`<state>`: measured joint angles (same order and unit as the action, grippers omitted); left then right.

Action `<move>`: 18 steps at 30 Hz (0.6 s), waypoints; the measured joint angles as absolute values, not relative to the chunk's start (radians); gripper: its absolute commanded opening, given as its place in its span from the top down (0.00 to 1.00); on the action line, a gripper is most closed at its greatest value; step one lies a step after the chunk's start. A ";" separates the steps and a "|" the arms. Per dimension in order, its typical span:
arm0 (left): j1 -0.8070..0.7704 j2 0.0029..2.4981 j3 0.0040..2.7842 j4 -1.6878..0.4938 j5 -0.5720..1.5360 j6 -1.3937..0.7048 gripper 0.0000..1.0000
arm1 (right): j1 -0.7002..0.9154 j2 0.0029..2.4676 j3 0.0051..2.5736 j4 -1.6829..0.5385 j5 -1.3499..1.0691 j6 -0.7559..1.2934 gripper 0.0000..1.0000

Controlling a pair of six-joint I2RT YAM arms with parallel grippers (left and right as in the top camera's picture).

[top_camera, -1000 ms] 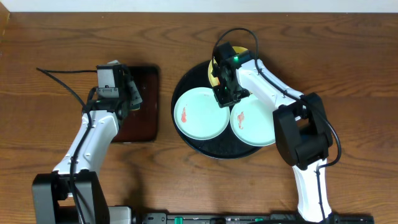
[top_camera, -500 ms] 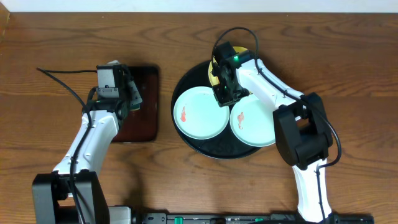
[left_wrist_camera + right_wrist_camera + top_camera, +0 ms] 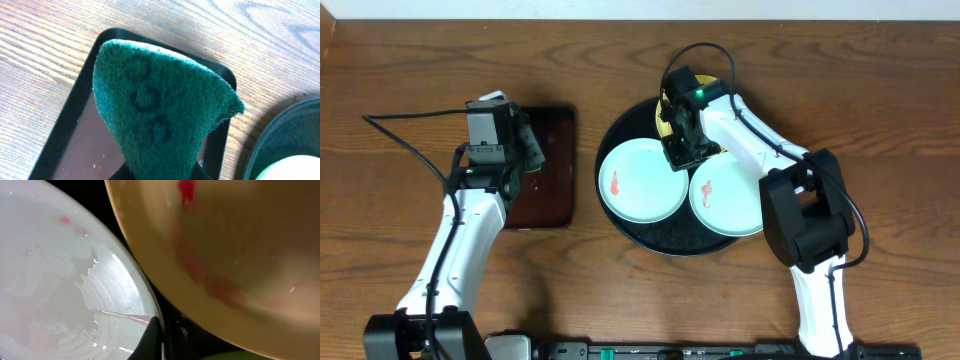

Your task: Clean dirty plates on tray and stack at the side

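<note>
**Plates on black tray, scouring pad held aloft: partly hidden state**

Right gripper (image 3: 682,148): low over the far side of the black tray (image 3: 670,238), covering most of the yellow plate (image 3: 663,120); only one dark fingertip (image 3: 152,340) in wrist view, at the rim of the left mint plate (image 3: 60,280); jaws shut, any grip impossible to tell; yellow plate filling the upper right of that view, blurred, with red smears.

Left gripper (image 3: 530,152): fingers concealed behind the green scouring pad (image 3: 160,105); clamped on it, pad folded, above the reddish-brown tray (image 3: 85,150).

Right mint plate (image 3: 725,200): partly under the right arm; touching the left one; both smeared red-orange.

Since a second ago: left arm shifted slightly back and leftward in overhead view, cable (image 3: 410,135) moved with it; right arm and all three plates unchanged.
</note>
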<state>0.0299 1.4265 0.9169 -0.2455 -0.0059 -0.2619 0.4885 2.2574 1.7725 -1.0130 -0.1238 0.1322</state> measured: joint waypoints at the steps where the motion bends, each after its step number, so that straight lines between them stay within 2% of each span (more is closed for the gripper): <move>1: 0.030 1.427 0.917 -0.250 -0.002 -0.262 0.93 | 0.488 2.257 1.773 -1.013 -0.124 0.133 0.99; 18: 0.030 1.347 0.917 -0.257 0.054 -0.262 0.93 | 0.488 2.257 1.773 -1.013 -0.124 0.133 0.99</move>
